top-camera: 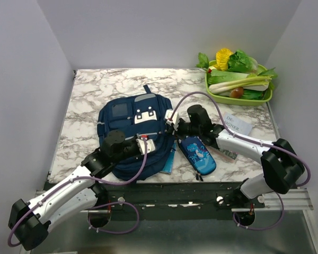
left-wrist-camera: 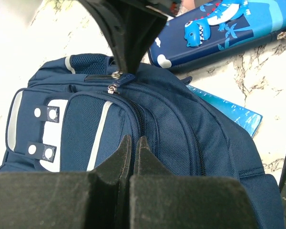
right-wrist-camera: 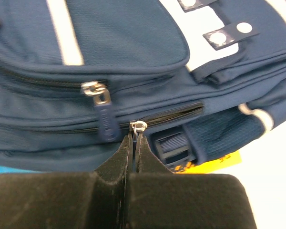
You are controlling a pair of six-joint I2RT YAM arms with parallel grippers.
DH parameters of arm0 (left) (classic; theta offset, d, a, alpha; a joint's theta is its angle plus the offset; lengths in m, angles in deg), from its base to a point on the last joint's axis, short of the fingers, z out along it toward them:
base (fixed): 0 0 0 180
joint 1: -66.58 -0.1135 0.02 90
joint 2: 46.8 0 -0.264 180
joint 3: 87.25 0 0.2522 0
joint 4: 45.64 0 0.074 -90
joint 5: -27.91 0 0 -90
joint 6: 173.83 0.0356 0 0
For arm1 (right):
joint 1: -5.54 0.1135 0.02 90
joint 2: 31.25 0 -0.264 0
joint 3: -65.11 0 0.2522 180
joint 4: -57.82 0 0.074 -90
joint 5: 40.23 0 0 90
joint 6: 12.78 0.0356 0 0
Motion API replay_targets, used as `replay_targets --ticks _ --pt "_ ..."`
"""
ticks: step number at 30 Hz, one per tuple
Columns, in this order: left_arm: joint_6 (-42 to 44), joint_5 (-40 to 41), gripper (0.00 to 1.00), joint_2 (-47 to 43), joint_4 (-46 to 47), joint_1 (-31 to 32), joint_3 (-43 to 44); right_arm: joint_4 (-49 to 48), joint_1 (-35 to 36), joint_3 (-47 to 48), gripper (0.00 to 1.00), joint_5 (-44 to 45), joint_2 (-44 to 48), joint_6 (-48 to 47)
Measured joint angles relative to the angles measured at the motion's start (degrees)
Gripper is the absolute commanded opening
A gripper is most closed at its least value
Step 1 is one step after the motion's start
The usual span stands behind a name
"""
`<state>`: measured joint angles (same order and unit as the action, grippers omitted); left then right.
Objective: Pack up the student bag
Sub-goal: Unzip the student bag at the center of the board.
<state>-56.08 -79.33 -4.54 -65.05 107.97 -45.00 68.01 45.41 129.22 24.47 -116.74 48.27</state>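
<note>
I can read only "DE" and "IGNER" on one white card (top-camera: pixel 237 125). One marbled table (top-camera: pixel 90 87) sits between plain white walls (top-camera: pixel 21 79). One student bag (top-camera: pixel 128 124) lies flat mid-table. One dinosaur pencil case (top-camera: pixel 197 154) lies beside it, and one green tray (top-camera: pixel 266 97) of vegetables sits far right. The right gripper (right-wrist-camera: pixel 134 139) is clamped on a zip pull (right-wrist-camera: pixel 137 127). The left gripper (left-wrist-camera: pixel 133 142) has its fingers together over the bag.

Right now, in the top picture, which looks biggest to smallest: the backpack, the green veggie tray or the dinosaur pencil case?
Largest: student bag.
Next: green tray, though it sits farther away.
Smallest: pencil case.
</note>
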Motion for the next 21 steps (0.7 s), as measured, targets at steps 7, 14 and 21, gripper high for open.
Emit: replay_targets --ticks 7,14,21 --pt "-0.26 2.05 0.0 2.67 3.56 0.0 0.0 -1.75 4.31 -6.38 0.01 0.83 6.27 7.19" --pt "-3.06 3.78 0.0 7.69 6.14 0.11 1.53 -4.96 8.5 -11.45 0.01 3.82 11.72 13.92" --pt "-6.88 5.97 0.0 15.47 6.34 0.09 7.91 -7.89 14.43 -11.65 0.01 9.38 12.0 18.25"
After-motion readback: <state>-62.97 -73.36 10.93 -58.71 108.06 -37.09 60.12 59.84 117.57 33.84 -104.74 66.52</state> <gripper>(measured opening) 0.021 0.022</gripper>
